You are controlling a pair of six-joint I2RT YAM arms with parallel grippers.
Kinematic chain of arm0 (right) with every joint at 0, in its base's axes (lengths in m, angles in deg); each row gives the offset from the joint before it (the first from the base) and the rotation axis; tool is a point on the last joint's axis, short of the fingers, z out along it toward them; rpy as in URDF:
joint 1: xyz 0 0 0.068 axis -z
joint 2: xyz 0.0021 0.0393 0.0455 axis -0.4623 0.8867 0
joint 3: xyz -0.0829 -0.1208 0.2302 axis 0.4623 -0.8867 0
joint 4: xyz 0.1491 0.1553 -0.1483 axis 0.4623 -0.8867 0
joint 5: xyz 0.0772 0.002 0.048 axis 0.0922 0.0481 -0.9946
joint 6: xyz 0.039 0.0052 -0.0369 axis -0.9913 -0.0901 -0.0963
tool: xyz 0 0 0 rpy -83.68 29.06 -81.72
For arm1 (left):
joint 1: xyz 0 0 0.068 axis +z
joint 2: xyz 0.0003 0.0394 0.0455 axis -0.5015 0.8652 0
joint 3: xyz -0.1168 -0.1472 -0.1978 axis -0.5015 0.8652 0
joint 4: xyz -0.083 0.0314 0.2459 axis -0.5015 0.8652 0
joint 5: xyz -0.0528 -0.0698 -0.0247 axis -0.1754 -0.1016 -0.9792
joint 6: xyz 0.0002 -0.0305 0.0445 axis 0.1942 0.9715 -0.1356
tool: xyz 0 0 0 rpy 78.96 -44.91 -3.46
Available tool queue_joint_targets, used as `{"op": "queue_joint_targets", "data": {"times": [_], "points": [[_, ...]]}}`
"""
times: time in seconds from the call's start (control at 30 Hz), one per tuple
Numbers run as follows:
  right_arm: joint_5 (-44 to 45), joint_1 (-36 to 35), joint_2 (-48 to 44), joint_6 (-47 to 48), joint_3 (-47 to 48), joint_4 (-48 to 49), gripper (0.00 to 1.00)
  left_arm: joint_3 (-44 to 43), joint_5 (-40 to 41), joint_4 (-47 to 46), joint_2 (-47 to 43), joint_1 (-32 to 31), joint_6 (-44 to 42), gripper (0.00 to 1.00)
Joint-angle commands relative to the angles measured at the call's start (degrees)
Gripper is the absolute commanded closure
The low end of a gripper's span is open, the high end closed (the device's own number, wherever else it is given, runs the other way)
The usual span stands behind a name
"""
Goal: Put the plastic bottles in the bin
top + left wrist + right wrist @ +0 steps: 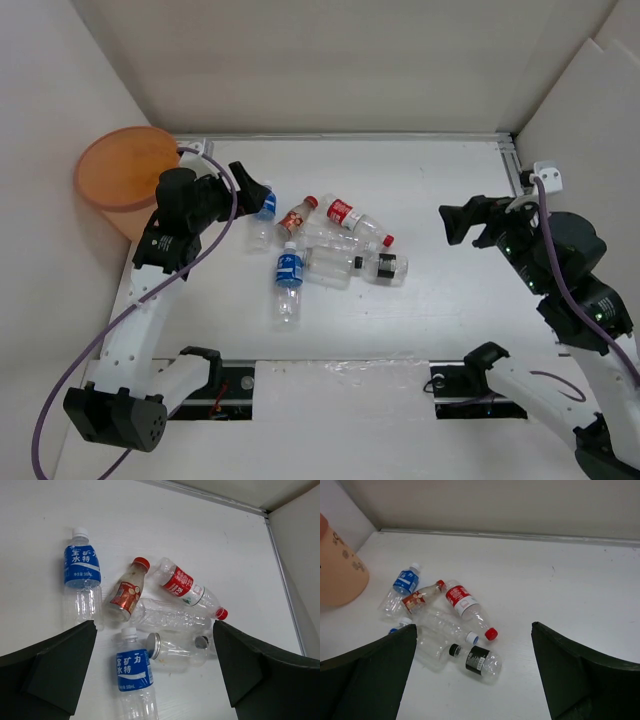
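Surface point(450, 180): white, flat and smooth. Easy for a round bottle to roll away after a bump.
Bin point(105, 205): orange, at the far left corner, well apart from the pile. Could tip or slide if hit by an arm on the way over.
Left pincer point(154, 625): fingers wide apart, nothing held, well above the height of the far blue-label bottle point(265, 210). Danger of pushing it away instead of closing round it.
Right pincer point(474, 626): fingers wide apart, nothing held, off to the right and well apart from the pile. Long way to the bin, so danger of bumping the left arm.
Plastic bottles point(325, 250): all lying down mid-surface, none in the bin. Packed together and touching, so easy to grab two or knock the next one.
Black-label bottle point(385, 265): small and slippery. Could squirt out of a tight squeeze.
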Motion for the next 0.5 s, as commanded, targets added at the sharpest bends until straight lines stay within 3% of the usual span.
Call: {"op": "queue_joint_targets", "data": {"times": [0.0, 0.3, 0.47], "points": [[1.9, 0.4, 1.5, 0.7, 3.0, -1.9, 0.00, 0.1, 1.3, -0.4, -0.8, 0.3, 0.8, 0.00], [3.3, 0.4, 2.9, 0.7, 2.5, -3.9, 0.00, 0.1, 2.7, 1.7, 2.3, 0.3, 1.8, 0.00], [1.4, 0.4, 2.3, 0.7, 2.0, -3.3, 0.00, -1.3, 3.5, 4.2, 9.5, 0.3, 3.0, 0.00]]}}
